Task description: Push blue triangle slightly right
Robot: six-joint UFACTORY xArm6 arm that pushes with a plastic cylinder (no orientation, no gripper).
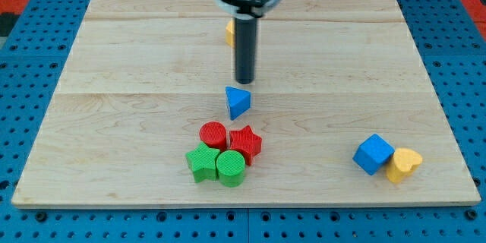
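The blue triangle (238, 102) lies near the middle of the wooden board (114, 61). My tip (244, 82) is the lower end of the dark rod and stands just above the triangle in the view, a little to its right, very close to its top edge. I cannot tell whether the two touch.
Below the triangle sit a red cylinder (213, 134), a red star (245, 143), a green star (200, 162) and a green cylinder (230, 168) in a tight cluster. At the view's lower right are a blue cube (373, 154) and a yellow heart (403, 164). A yellow block (228, 33) is partly hidden behind the rod.
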